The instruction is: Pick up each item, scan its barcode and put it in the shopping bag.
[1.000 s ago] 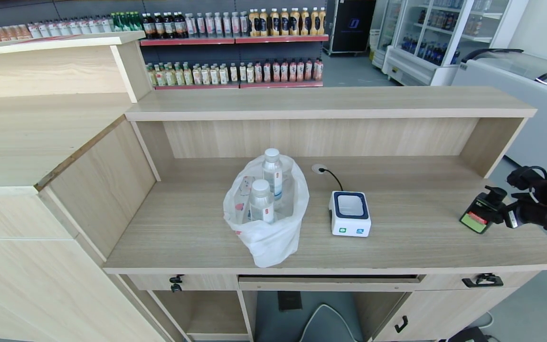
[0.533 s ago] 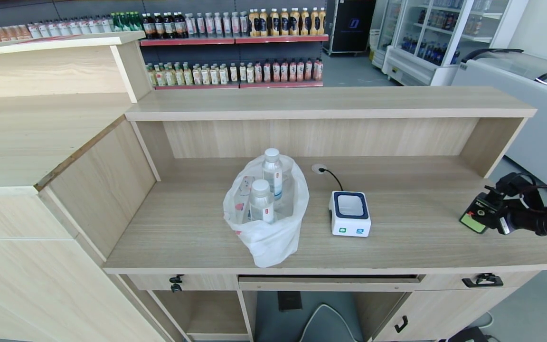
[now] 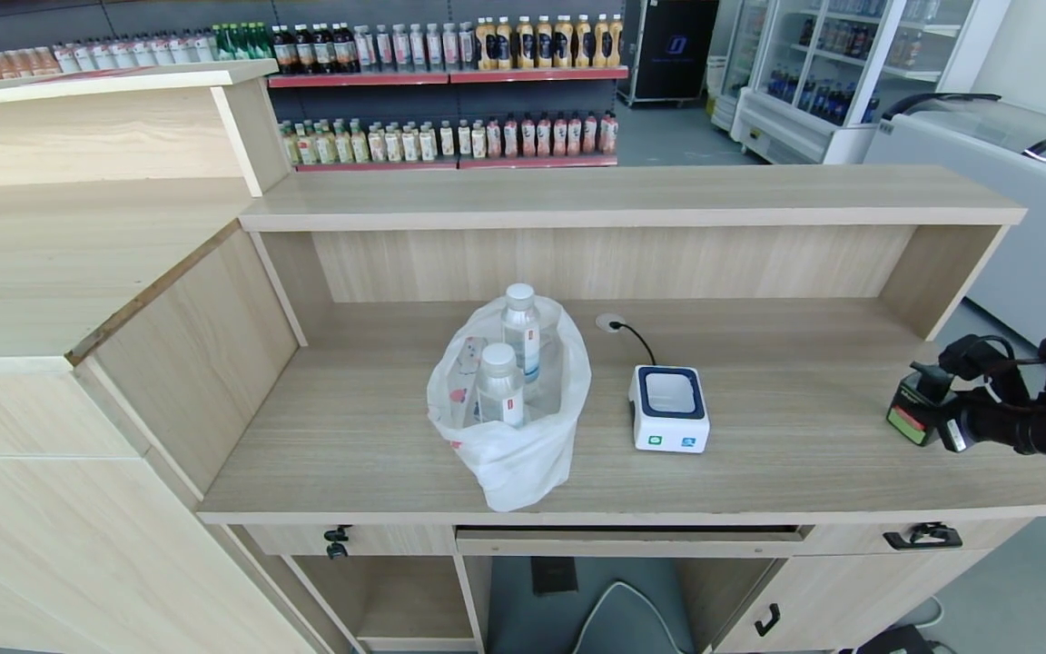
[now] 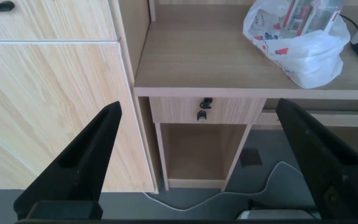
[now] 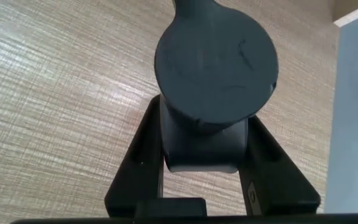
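R gripper [image 3: 939, 420] clamps dark box [image 3: 910, 411] at the counter's [image 3: 804, 472] far right edge, likely gripped for its trip to the scanner [image 3: 668, 409]; shopping bag [image 3: 523, 454], w/ two bottles [image 3: 499, 386] inside, stands well apart; R arm reaches in low from the side; L gripper [image 4: 194, 162] hangs spread wide below counter level.

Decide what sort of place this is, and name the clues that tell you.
Probably a shop checkout: stocked drink shelves line the back wall, and a barcode scanner sits beside a filled shopping bag on the wooden counter.
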Robot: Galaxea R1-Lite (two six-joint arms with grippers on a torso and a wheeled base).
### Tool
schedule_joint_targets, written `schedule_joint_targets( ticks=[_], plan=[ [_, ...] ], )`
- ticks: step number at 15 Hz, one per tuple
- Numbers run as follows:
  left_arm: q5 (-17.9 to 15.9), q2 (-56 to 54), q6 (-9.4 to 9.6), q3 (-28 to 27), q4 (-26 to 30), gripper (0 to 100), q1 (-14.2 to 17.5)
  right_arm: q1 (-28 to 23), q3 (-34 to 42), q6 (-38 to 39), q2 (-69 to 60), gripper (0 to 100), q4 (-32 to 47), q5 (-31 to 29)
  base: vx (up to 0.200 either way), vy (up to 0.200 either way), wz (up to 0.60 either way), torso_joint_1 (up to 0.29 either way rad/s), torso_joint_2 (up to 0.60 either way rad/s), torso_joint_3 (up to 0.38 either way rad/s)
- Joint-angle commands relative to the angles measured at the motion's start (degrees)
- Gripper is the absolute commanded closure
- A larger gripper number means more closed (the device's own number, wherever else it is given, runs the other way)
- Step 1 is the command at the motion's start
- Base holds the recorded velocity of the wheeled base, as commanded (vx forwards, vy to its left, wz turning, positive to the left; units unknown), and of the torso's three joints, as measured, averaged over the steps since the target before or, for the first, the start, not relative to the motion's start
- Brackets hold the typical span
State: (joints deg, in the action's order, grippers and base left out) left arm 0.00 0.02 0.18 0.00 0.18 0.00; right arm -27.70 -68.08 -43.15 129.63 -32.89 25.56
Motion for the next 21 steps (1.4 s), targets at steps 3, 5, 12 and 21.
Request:
schedule_joint_targets(
  ticks=[3,5,12,21],
  plan=[
    [0.0,0.0,-0.01,0.0,0.0,0,0.0,0.2,2.7,-0.5,-3.5,100,-5.4,0.1,0.000,0.000,0.00,0.000,0.00,0.000],
    [0.0,0.0,-0.01,0.0,0.0,0,0.0,0.7,6.2,-3.3,-9.9,100,-7.0,0.1,0.000,0.000,0.00,0.000,0.00,0.000],
    [0.0,0.0,-0.01,0.0,0.0,0,0.0,9.9,31.5,-46.0,-44.4,100,-7.5,16.4,0.000,0.000,0.00,0.000,0.00,0.000],
    [0.0,0.0,-0.01,0.0,0.0,0,0.0,46.4,32.0,-75.1,-51.3,100,-5.5,11.9,0.000,0.000,0.00,0.000,0.00,0.000]
  ],
)
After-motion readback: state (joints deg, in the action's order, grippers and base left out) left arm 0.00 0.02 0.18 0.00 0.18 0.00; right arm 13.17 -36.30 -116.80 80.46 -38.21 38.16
